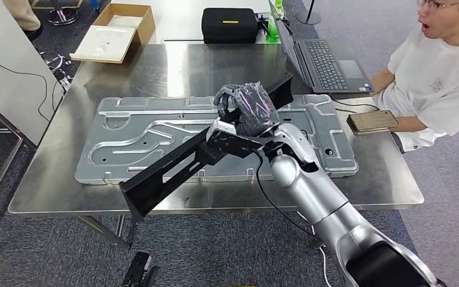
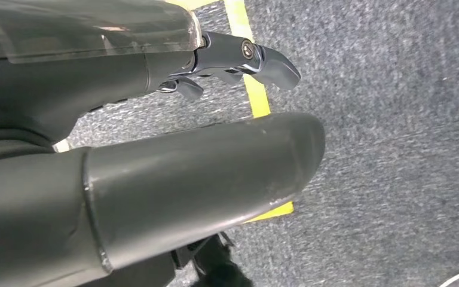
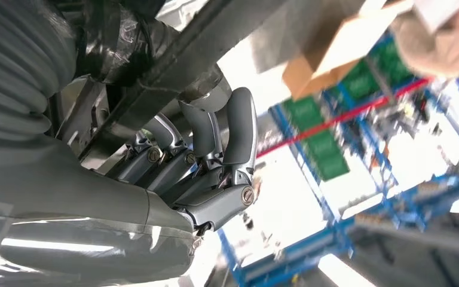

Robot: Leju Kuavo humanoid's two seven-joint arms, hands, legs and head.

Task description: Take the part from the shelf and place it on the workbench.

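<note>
grey carpet floor (image 1: 227,251), steel table (image 1: 54,179)

Brushed-metal workbench (image 1: 54,179), matt black part (image 1: 167,173)

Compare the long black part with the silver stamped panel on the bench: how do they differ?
The black part is a narrow bar, gripped by the right hand, angled across the bench with one end past its front edge. The silver panel is broad, lies flat, untouched by a hand, wholly on the workbench.

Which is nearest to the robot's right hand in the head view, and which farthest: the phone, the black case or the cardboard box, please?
From the right hand:
1. Phone, on the workbench's right side, beside the seated person.
2. Black case, on the far table, straight beyond the hand.
3. Cardboard box, far left corner, farthest.
</note>
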